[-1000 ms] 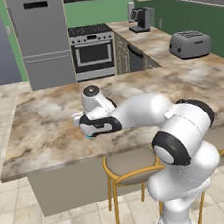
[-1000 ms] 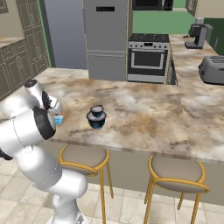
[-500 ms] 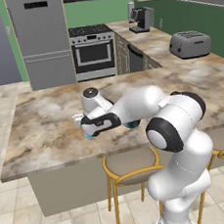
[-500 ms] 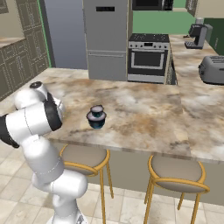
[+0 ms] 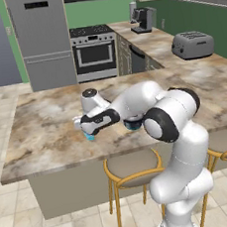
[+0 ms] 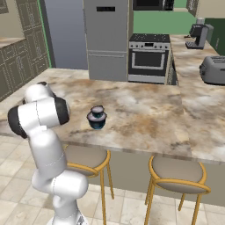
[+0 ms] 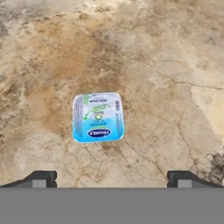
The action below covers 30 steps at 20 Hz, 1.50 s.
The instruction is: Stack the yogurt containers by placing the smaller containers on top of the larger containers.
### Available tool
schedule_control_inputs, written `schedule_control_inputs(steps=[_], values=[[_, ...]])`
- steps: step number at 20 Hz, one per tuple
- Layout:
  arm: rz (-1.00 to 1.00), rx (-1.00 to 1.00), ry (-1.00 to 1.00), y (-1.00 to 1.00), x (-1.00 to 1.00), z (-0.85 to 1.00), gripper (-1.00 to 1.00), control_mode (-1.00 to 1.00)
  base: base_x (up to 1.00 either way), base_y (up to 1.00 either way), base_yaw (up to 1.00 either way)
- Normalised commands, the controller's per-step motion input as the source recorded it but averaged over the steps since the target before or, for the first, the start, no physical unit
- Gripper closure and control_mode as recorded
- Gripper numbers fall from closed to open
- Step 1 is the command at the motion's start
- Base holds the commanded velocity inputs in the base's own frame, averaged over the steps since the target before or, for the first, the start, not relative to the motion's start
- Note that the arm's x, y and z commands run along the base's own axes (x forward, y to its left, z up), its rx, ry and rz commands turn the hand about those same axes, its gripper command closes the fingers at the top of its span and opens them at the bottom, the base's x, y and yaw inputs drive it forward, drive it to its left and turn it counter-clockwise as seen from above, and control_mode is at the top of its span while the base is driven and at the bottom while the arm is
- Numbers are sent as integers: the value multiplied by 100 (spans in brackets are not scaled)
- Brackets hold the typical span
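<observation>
In the hand view a tiny light-blue yogurt cup (image 7: 98,117) with a printed lid stands on the marble counter, just ahead of my open gripper (image 7: 113,179) and a little left of its middle. Nothing is between the fingertips (image 7: 41,178). In the left base view the gripper (image 5: 86,130) points down over this cup (image 5: 91,137) near the counter's front edge. The widest dark-blue tub (image 6: 96,122) stands mid-counter with the smaller dark tub (image 6: 97,110) resting on its top. My forearm hides most of that stack (image 5: 133,125) in the left base view.
The counter's front edge (image 5: 66,163) runs just below the cup, with bar stools (image 5: 131,166) (image 6: 178,173) under it. A toaster (image 5: 192,44) sits on the far right counter. A stove (image 6: 148,57) and a fridge (image 6: 107,37) line the back wall.
The arm's elbow has swung across while the hand has stayed over the light-blue cup. The jaws have stayed open. The tubs have not moved.
</observation>
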Motion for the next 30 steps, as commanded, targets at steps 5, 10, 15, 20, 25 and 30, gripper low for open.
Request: schedule_control_inputs(steps=[5,10,15,20,25,30], values=[[0,0,4,9,22,-4,-100,-100,0,0,0],[0,0,0,7,19,-14,-100,-100,0,0,0],[0,0,0,1,17,-27,-100,-100,0,0,0],[0,0,0,0,17,-24,-100,-100,0,0,0],[0,0,0,2,14,-22,-100,-100,0,0,0],[0,0,0,8,7,-20,-100,-100,0,0,0]])
